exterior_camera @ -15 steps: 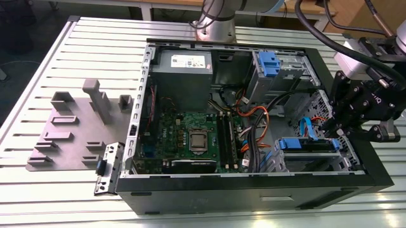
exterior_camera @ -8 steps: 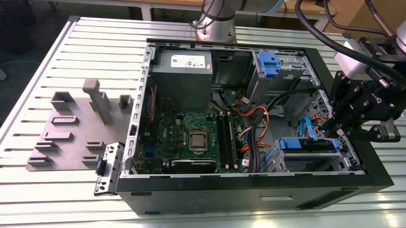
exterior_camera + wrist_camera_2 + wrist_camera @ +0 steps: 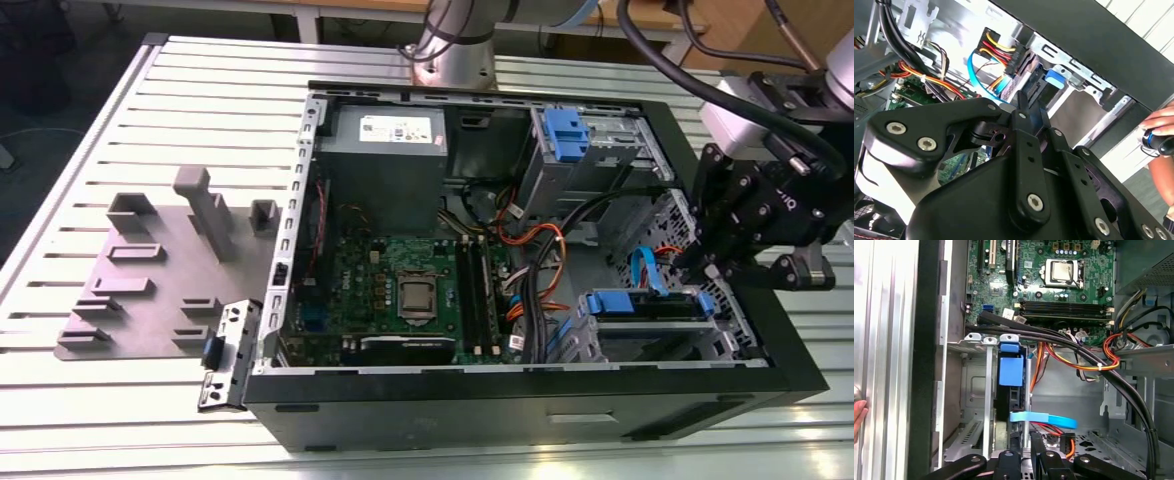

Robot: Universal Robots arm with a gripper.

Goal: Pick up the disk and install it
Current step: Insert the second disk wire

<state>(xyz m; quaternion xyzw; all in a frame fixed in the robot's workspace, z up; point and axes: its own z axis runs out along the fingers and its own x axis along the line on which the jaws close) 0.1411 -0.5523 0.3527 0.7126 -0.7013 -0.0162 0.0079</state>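
Black gripper (image 3: 1024,442) linkage sits closest to the lens in both wrist views, its two fingers (image 3: 1021,107) drawn close together, nearly shut, with nothing visibly held. Just beyond the fingertips, the disk (image 3: 1010,371) with its blue end tab sits slotted in the grey drive cage (image 3: 976,390) inside the open computer case (image 3: 534,400). In the exterior view, a grey fixture plate (image 3: 154,270) lies at the left, the motherboard (image 3: 400,290) at centre, the gripper over the case's right edge. A person's hand (image 3: 1159,130) rests outside the case.
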